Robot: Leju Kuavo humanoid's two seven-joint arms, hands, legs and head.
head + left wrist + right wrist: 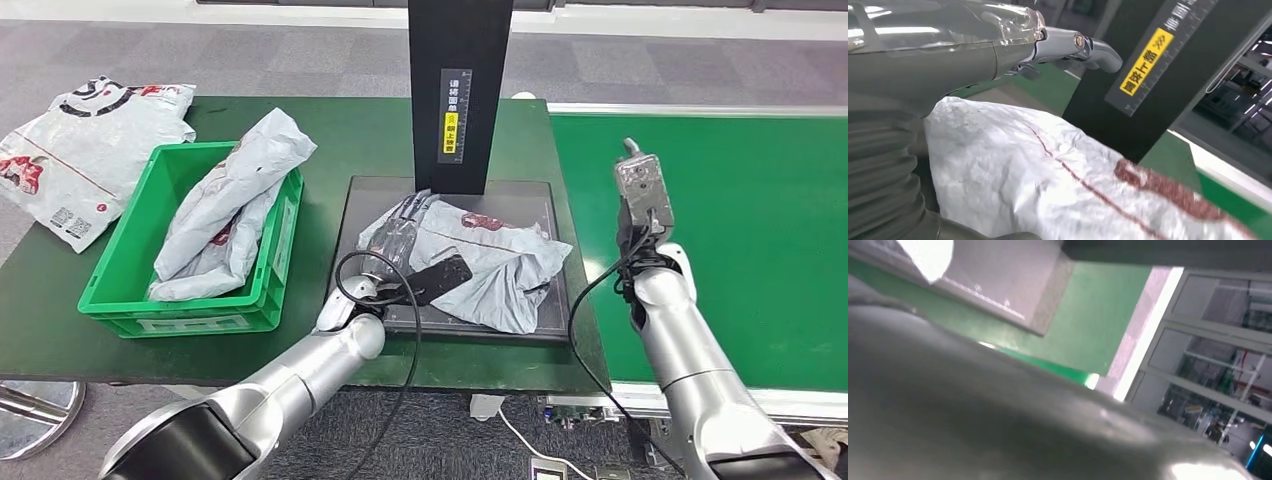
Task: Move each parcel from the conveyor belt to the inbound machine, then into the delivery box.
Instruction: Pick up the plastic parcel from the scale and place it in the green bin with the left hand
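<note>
My left hand (400, 235) lies on the grey parcel (490, 265) on the inbound machine's dark plate (545, 205). The fingers (410, 212) are spread over the parcel's 9 o'clock edge; I cannot tell whether they grip the film. In the left wrist view one finger (1098, 50) extends clear above the crumpled bag (1058, 185), not touching it.

My right hand (642, 195) is raised at 3 o'clock of the plate, above the green conveyor belt (760, 230). It holds nothing visible; the state of its fingers I cannot tell.

The machine's black column (460, 90) stands at 12 o'clock of the parcel. At 9 o'clock of the plate sits the green delivery box (130, 300) with one parcel (230, 210) inside, its top leaning over the rim. Another bag (85, 150) lies flat on the green surface (370, 130) at 10 o'clock of the box.
</note>
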